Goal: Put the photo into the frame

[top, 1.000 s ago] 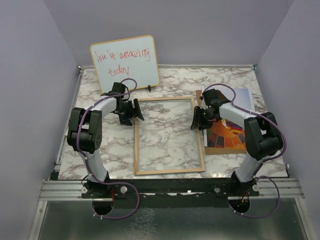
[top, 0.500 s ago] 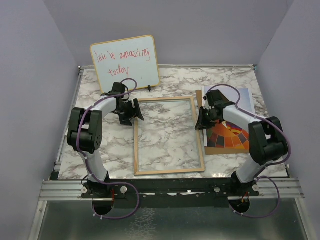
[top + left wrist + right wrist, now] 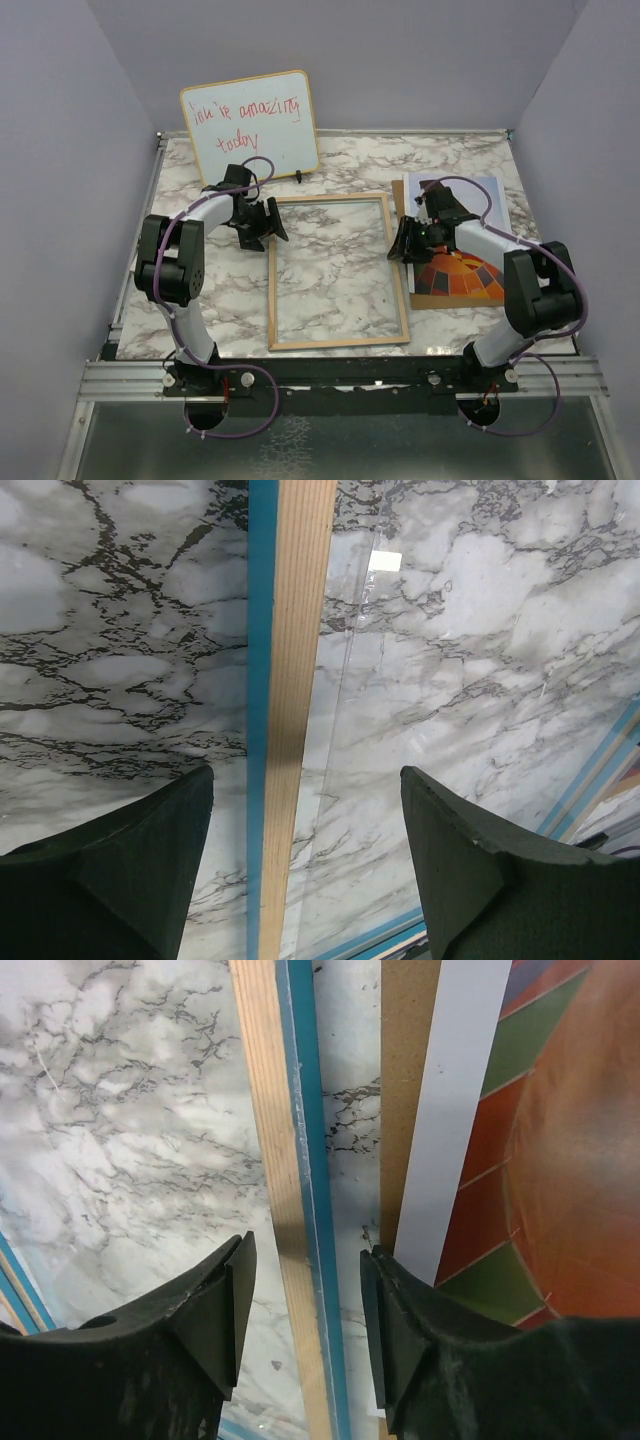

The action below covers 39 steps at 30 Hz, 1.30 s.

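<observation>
Photo [image 3: 460, 275] lies flat, picture side up, on the brown backing board [image 3: 405, 1080], to the right of the frame [image 3: 340, 343] and not in it yet. The frame lies flat mid-table, wood face up, with a bare pane. There's a thin strip of table [image 3: 350, 1110] between the frame's right rail and the board.

My right gripper [image 3: 307, 1260] has its fingers apart and nothing between them. It's low over that right rail, with the outer finger at the board's left edge. My left gripper [image 3: 306, 777] is spread wide and empty, straddling the left rail near the far corner (looks set to steady the frame).

My read is that the step is getting the clear sheet out of the frame at the right rail. The white border sits inset from the board's edge. I'd stay at the right rail and take the clear sheet's edge there, leaving the print on the board. Left steadies the frame while the sheet comes out.
</observation>
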Tool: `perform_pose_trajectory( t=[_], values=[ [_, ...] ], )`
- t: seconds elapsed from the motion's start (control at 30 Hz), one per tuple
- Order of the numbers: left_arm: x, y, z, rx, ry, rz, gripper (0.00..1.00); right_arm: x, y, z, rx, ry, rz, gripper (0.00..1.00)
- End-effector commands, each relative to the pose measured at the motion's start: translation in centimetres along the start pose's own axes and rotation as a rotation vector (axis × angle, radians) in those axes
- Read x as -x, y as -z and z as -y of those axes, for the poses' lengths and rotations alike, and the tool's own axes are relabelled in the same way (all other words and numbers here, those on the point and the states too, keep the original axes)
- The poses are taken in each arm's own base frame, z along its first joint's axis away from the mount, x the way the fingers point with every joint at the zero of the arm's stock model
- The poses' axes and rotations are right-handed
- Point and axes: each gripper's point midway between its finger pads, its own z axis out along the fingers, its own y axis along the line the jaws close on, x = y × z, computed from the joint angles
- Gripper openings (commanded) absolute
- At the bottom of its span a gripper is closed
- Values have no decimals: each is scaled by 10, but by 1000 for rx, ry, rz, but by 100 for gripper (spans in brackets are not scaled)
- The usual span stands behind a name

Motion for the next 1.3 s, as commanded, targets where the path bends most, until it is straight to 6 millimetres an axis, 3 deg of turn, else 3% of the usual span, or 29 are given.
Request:
perform_pose_trajectory(
  t=[0.0, 0.2, 0.33, 0.4, 0.6, 0.8, 0.93, 1.27],
  values=[
    [-12, -21, -14, 31, -13, -55, 78, 2, 0, -9, 94, -14, 20, 56],
    [-11, -22, -13, 28, -16, -58, 78, -5, -6, -16, 187, 1, 3, 60],
    [-12, -23, -14, 29, -16, -61, 78, -8, -11, -11, 172, 23, -9, 59],
    [-12, -24, -15, 31, -16, -63, 78, -10, -15, -4, 142, 23, -16, 53],
    [-11, -27, -16, 36, -15, -68, 78, -12, -19, 7, 85, -4, -10, 25],
    [-4, -29, -15, 40, -18, -63, 78, -7, -4, 10, 51, -13, 49, 16],
    [3, -28, -11, 36, -24, -54, 78, -2, 9, 6, 50, -6, 78, 1],
    [15, -26, -4, 25, -30, -30, 85, 15, 41, -24, 162, 1, 118, 1]
  ],
)
